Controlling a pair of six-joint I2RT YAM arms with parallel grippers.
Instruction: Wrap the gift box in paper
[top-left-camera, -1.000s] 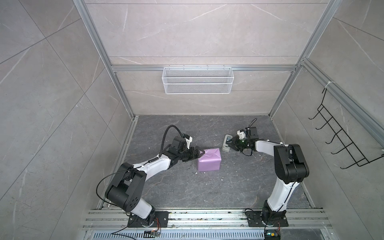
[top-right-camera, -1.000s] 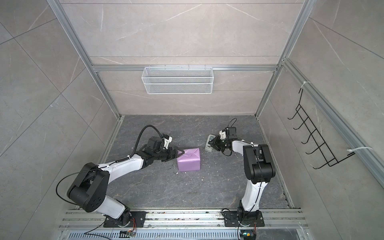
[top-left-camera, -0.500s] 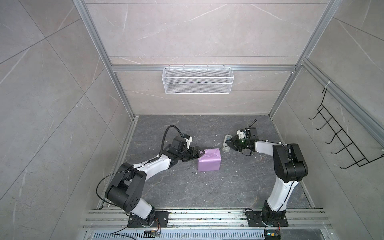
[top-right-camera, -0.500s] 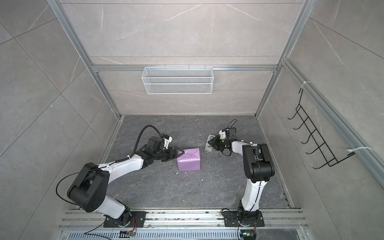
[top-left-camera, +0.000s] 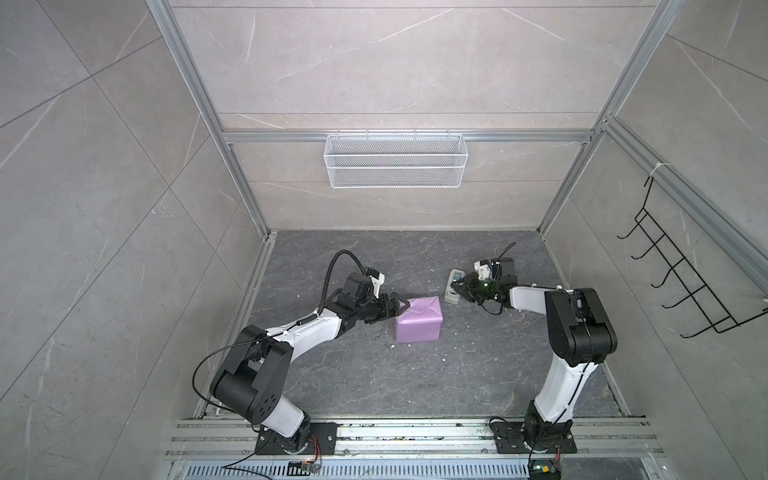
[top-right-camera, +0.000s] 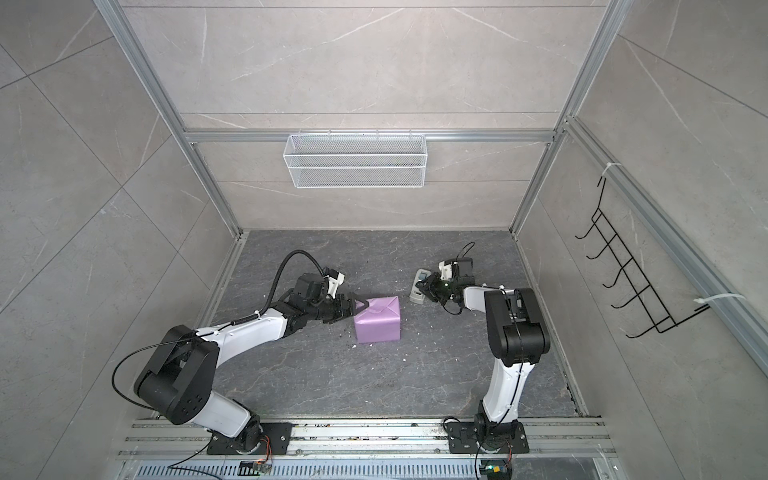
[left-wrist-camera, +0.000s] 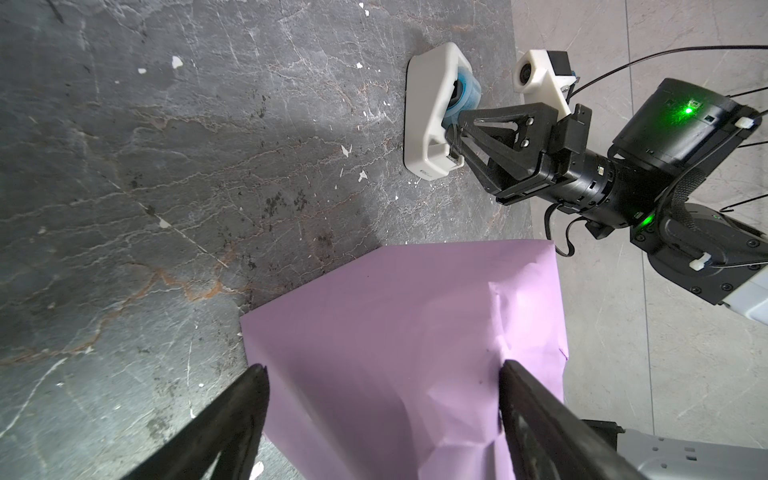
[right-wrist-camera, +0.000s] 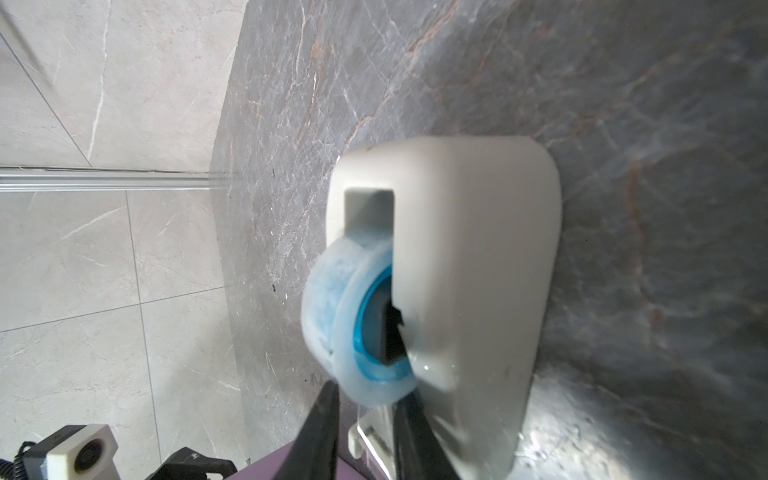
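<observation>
Well, lilac paper (top-left-camera: 417, 322) hides the gift box, mid counter (top-left-camera: 374, 382). L fingers (left-wrist-camera: 245, 409) wide, tips on its side. R fingers (right-wrist-camera: 318, 436) narrow at the tape holder (top-left-camera: 453, 286) near, back-right; can't tell if holding. Lots of free counter in front.

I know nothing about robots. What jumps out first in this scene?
The lilac paper, wrapped into a box shape, stands out in the middle of the dark stone floor. The left gripper has its jaws spread wide at the parcel's left end. Right of the parcel and farther back, the right gripper has its fingertips at a white tape dispenser with a blue roll.
</observation>
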